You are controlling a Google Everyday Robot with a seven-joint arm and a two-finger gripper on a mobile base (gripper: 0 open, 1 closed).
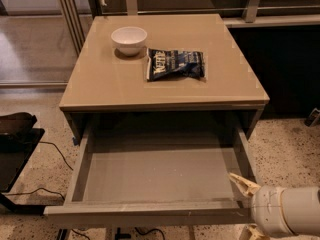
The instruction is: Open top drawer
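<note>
The top drawer (pixel 150 215) of the tan table is pulled far out and shows its shallow grey inside, which has nothing in it. My gripper (pixel 246 206) is at the bottom right, at the right end of the drawer's front panel. It is open. One pale finger (pixel 242 184) lies over the rim inside the drawer's right front corner. The other finger (pixel 250 231) is below, in front of the panel. The white wrist fills the lower right corner.
On the table top (pixel 110 84) stand a white bowl (pixel 129 39) at the back left and a dark blue chip bag (pixel 175 64) in the middle. A black object with cables (pixel 15 134) lies on the speckled floor to the left. A dark wall panel is at the right.
</note>
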